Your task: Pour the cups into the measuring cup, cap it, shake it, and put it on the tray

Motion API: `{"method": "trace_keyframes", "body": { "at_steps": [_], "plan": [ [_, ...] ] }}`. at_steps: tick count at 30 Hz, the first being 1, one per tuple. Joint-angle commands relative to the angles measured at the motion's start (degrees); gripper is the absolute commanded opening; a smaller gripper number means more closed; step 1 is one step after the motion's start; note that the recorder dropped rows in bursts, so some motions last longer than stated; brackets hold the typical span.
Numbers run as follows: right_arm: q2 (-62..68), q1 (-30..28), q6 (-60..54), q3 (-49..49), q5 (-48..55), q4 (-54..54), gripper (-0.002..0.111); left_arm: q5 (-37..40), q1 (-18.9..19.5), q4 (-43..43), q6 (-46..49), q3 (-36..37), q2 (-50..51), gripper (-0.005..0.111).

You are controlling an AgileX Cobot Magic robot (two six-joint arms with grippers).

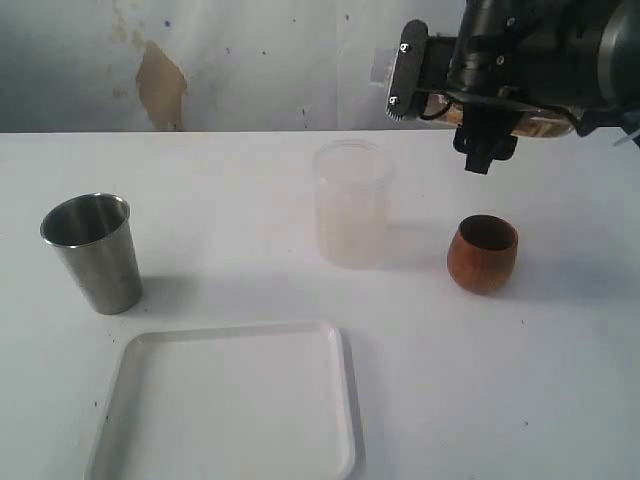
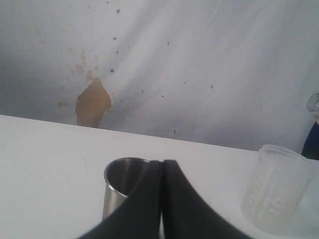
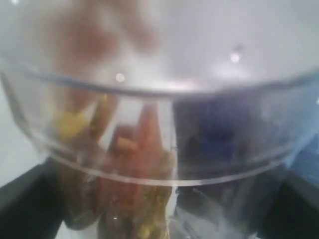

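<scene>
— Two pincers: what has each got?

— My right gripper (image 3: 159,204) is spread wide, with a dark finger pressed on either side of a clear cup (image 3: 164,124). In the exterior view it holds the cup high at one o'clock, above and behind the wooden cup (image 1: 482,253). Blurred orange and yellow bits show through the clear wall. My left gripper (image 2: 162,199) is pinched closed on nothing, and the steel tumbler (image 1: 92,252) stands just beyond its tips.

— And the table?

— Steel tumbler at nine o'clock, a cloudy frosted container (image 1: 351,205) at centre, wooden cup at three, and the white tray (image 1: 230,410) at six to seven. All of them stand apart from one another.

— What matters now?

— I judge the clear cup is loaded and pouring comes next, though I cannot see whether both cups are emptied. I cannot tell its tilt either, so I would level it first. Then I would hold the squeeze firm and lower it slowly toward centre, passing clear of the wooden cup's rim.
</scene>
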Motion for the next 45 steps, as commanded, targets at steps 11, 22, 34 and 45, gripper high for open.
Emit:
{"method": "trace_keyframes", "body": {
  "at_steps": [11,22,34,45],
  "plan": [
    [3.4,-0.2,-4.7,-0.5,4.3,-14.6,0.000,-0.3,0.0,0.2,-0.1,0.4,-0.2,0.000],
    [5.0,-0.2,-4.7,-0.5,4.3,-20.4,0.000,-0.3,0.0,0.2,-0.1,0.4,-0.2,0.000],
    [3.6,1.1,-4.9,-0.5,3.6,-22.1,0.000,-0.3,0.0,0.2,-0.1,0.4,-0.2,0.000],
    [-1.5,1.9,-8.2,-0.5,3.6,-19.2,0.000,-0.3,0.0,0.0,-0.1,0.4,-0.2,0.000]
  ]
}}
